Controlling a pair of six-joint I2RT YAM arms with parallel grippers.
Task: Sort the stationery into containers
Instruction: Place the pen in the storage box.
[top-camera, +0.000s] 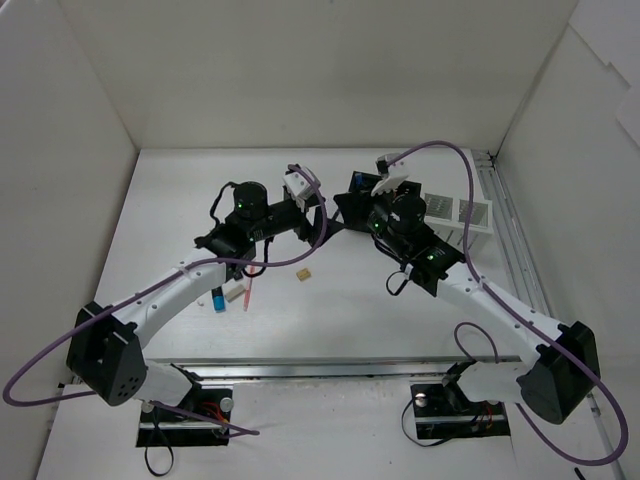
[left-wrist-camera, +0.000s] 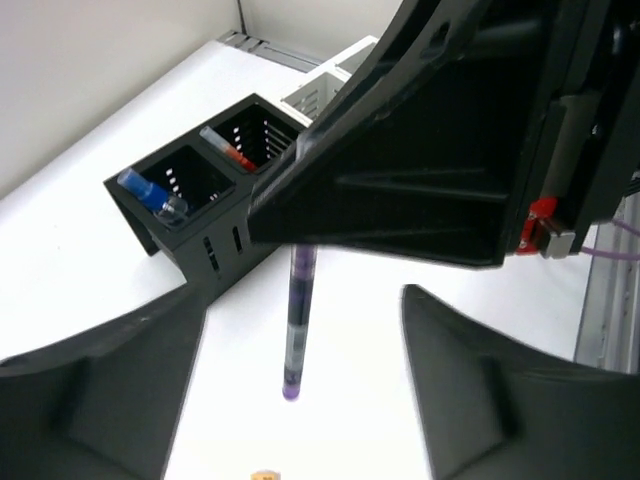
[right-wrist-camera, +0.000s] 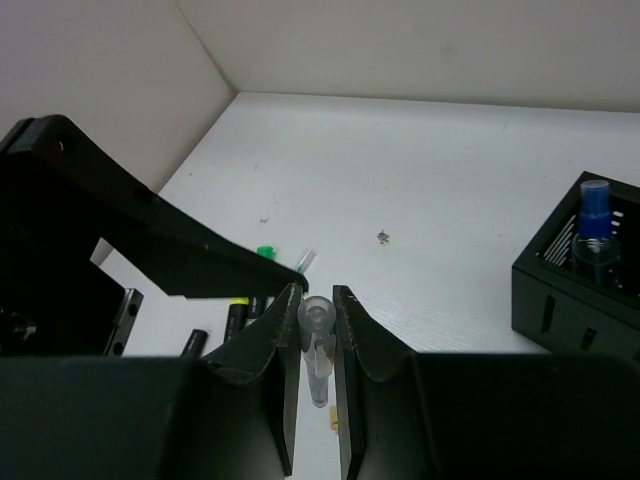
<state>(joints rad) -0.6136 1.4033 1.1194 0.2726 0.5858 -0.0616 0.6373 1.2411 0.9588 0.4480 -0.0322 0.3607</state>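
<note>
Your right tool (right-wrist-camera: 318, 312) is pinched tight on a pen (right-wrist-camera: 317, 352), upright between its fingers. Your left tool (left-wrist-camera: 300, 335) gapes wide, holding nothing, that pen dangling just ahead, the black organizer (left-wrist-camera: 185, 245) beyond it.

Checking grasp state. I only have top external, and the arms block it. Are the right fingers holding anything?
Observer: Yes. The right wrist view shows the right fingers shut on a clear pen, which is held upright.
Operator: And the left?
Observer: The left fingers are spread open and grip nothing. In that view the pen hangs from the right arm, purple end down.
Operator: Is anything in the black organizer?
Observer: The black organizer has a blue-capped bottle in the end compartment and a red item in the next one. I can't tell what the red item is.
</note>
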